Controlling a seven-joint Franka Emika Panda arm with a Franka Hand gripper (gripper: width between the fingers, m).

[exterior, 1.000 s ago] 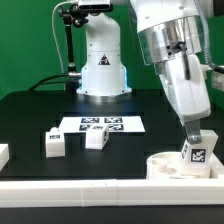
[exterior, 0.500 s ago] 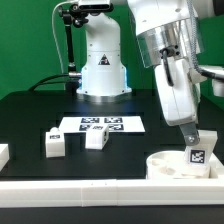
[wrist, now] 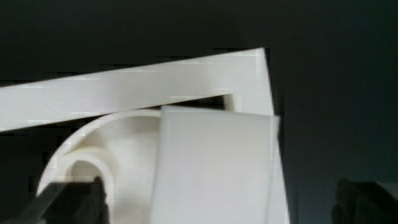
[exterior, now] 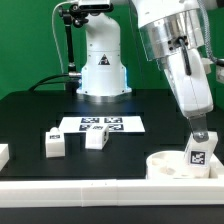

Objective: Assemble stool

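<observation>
My gripper (exterior: 199, 138) is open at a white stool leg (exterior: 198, 153) with a black-and-white tag, standing upright on the round white seat (exterior: 166, 165) at the exterior view's right front. In the wrist view the leg (wrist: 222, 165) fills the middle, between my dark fingers (wrist: 68, 205), with the seat's curved rim (wrist: 103, 150) beside it. Two more tagged legs (exterior: 54, 143) (exterior: 96, 139) lie loose on the black table, left of the middle.
The marker board (exterior: 100, 125) lies flat behind the loose legs. A long white rail (exterior: 90, 186) edges the table's front and shows as a corner in the wrist view (wrist: 160, 85). Another white piece (exterior: 3, 153) sits at the far left. The robot base (exterior: 101, 65) stands behind.
The arm above the gripper has barely moved. The leg, now let go, stays at the same spot on the seat.
</observation>
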